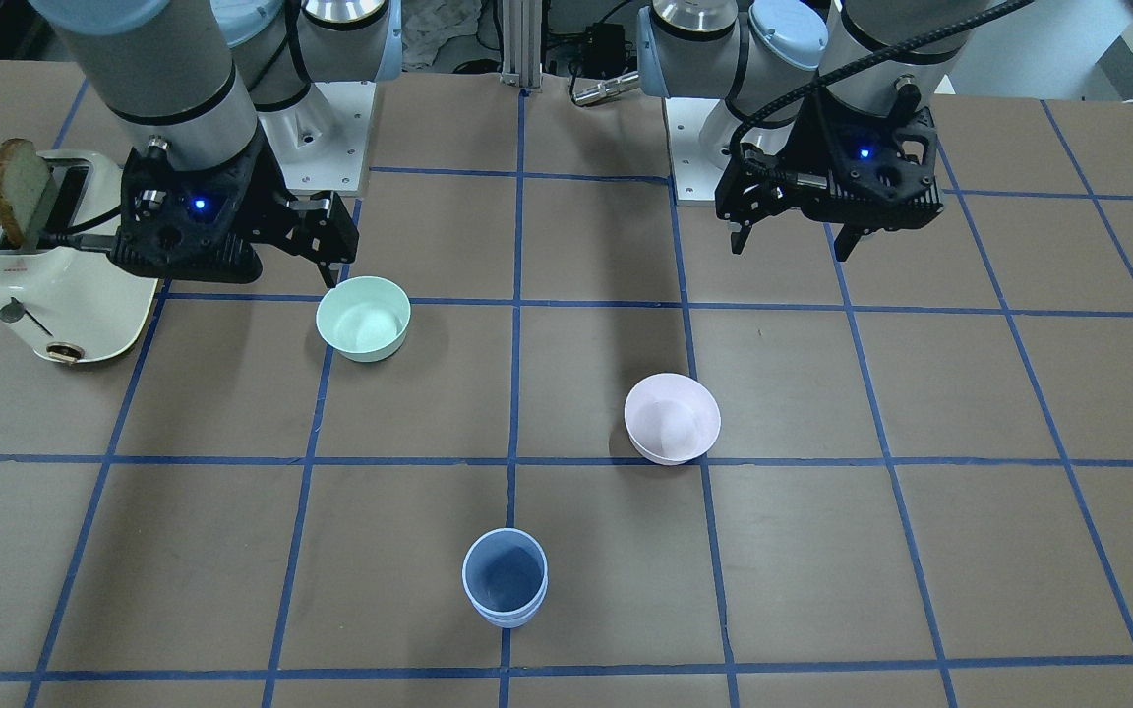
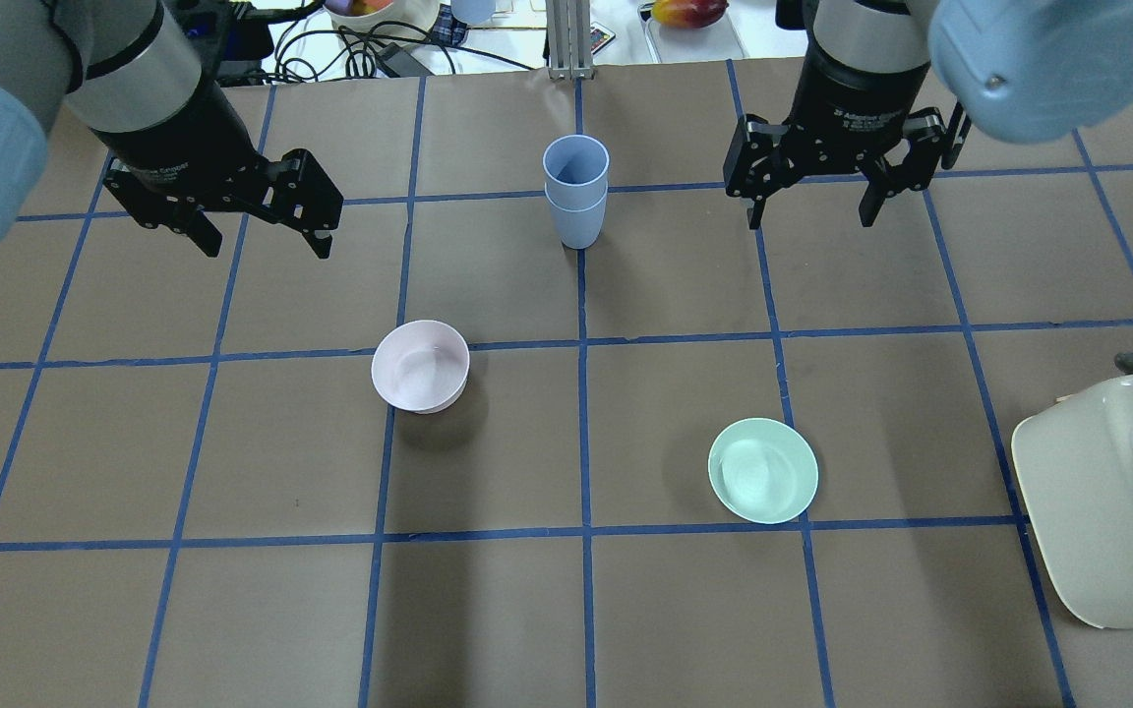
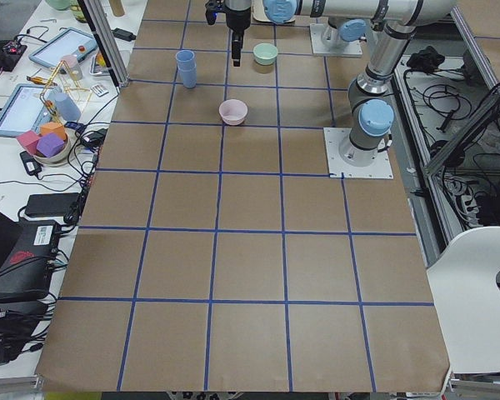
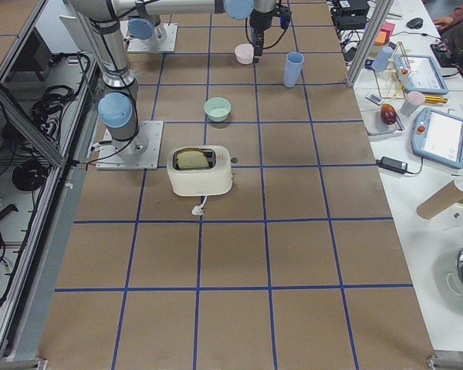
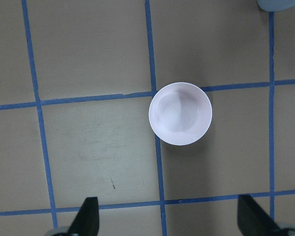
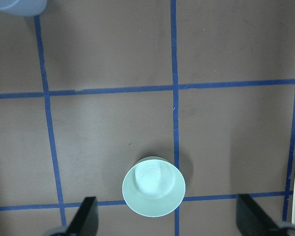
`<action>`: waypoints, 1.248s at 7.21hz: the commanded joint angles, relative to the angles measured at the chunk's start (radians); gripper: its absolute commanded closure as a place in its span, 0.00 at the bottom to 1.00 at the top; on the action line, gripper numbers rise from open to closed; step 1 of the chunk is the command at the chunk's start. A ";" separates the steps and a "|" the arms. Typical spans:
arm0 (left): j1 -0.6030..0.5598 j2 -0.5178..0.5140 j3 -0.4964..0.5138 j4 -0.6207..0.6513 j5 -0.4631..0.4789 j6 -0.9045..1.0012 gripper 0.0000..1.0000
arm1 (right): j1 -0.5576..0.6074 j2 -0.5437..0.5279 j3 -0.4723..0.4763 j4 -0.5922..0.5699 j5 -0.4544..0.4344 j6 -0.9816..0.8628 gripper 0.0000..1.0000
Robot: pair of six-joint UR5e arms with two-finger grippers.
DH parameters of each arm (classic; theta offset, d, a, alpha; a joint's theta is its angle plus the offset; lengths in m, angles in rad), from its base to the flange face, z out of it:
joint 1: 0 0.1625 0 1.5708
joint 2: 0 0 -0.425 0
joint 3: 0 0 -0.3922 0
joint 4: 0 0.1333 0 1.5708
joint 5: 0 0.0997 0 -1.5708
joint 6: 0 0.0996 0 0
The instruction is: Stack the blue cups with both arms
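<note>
The two blue cups (image 2: 576, 197) stand nested one inside the other, upright, at the far middle of the table; they also show in the front view (image 1: 505, 580). A corner of them shows at the top of the left wrist view (image 5: 280, 4) and of the right wrist view (image 6: 19, 5). My left gripper (image 2: 264, 246) hangs open and empty above the table, to the left of the stack. My right gripper (image 2: 810, 218) hangs open and empty to the right of the stack. Neither touches the cups.
A pale pink bowl (image 2: 420, 366) lies below my left gripper and shows in its wrist view (image 5: 180, 113). A mint-green bowl (image 2: 762, 470) lies on the right side (image 6: 154, 187). A cream toaster (image 2: 1107, 511) with a bread slice (image 1: 21, 192) stands at the right edge.
</note>
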 commanded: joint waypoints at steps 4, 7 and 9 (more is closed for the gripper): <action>0.000 0.004 -0.002 -0.003 0.002 0.000 0.00 | -0.008 -0.067 0.055 -0.113 0.008 -0.030 0.00; 0.000 0.012 -0.002 -0.003 0.003 0.000 0.00 | -0.010 -0.070 0.055 -0.110 -0.001 -0.116 0.00; 0.000 0.013 -0.002 -0.003 0.005 0.000 0.00 | -0.057 -0.071 0.055 -0.070 0.000 -0.170 0.00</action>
